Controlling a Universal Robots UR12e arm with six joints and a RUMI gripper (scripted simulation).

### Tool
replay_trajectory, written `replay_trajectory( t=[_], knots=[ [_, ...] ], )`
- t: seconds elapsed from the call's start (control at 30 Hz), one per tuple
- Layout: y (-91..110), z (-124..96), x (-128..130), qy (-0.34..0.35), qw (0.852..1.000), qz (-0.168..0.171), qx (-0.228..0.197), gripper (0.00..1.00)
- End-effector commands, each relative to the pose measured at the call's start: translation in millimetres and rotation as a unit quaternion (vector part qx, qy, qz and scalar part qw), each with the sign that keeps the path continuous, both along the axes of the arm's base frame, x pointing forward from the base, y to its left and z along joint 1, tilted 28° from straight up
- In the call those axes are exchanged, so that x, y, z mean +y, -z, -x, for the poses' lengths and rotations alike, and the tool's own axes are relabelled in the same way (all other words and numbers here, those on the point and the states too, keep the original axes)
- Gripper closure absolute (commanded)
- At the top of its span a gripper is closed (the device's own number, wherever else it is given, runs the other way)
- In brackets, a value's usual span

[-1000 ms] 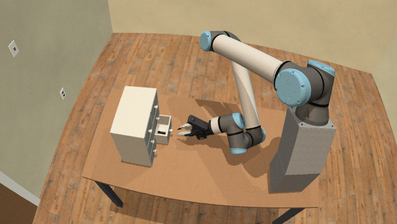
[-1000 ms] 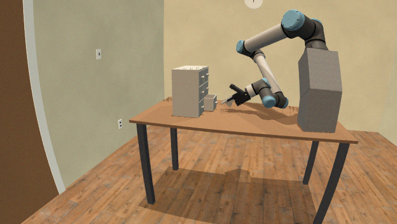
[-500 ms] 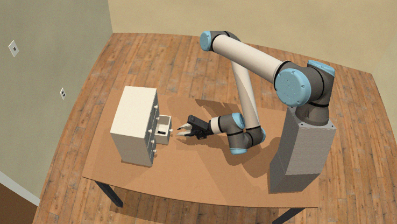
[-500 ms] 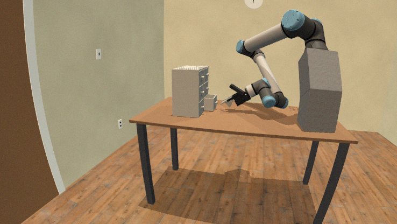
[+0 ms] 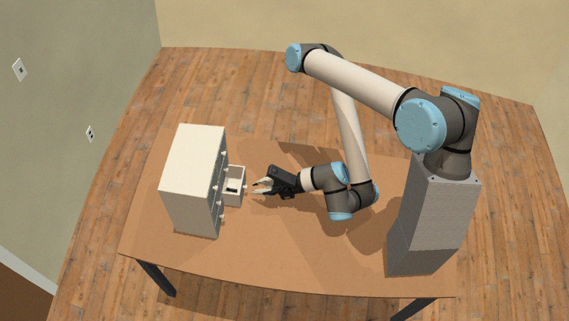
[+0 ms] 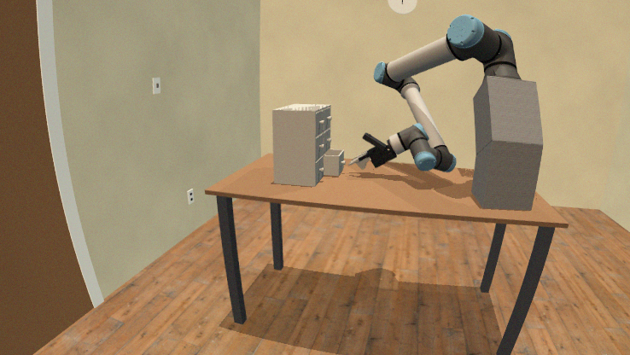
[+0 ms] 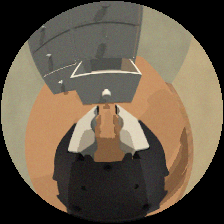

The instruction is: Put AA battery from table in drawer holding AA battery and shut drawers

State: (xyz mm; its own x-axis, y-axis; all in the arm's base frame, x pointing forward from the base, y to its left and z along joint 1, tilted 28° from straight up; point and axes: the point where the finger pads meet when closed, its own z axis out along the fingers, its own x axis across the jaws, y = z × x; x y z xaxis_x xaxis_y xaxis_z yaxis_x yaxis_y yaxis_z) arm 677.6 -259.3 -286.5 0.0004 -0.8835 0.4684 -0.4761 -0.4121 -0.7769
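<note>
Inside the pulled-out lower drawer (image 5: 232, 200) (image 6: 331, 165) (image 7: 110, 86) lies a small dark shape (image 5: 231, 189), apparently battery; I can't tell whether one or two. The white chest (image 5: 191, 159) (image 6: 294, 145) (image 7: 90, 37) stands upright behind. My gripper (image 5: 253, 188) (image 6: 355, 165) (image 7: 107, 105), slightly open and holding nothing, points at the drawer's knob (image 5: 244, 186) (image 6: 343, 162) (image 7: 106, 93), just short of it.
</note>
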Motion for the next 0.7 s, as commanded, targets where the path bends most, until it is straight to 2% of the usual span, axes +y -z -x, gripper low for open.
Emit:
replay_trajectory(
  t=[0.0, 0.67],
  knots=[
    [-1, -4, 0, 0.000, 1.000, 0.000, 0.000, 0.80],
    [-1, -22, 1, 0.000, 1.000, 0.000, 0.000, 0.80]
  ],
)
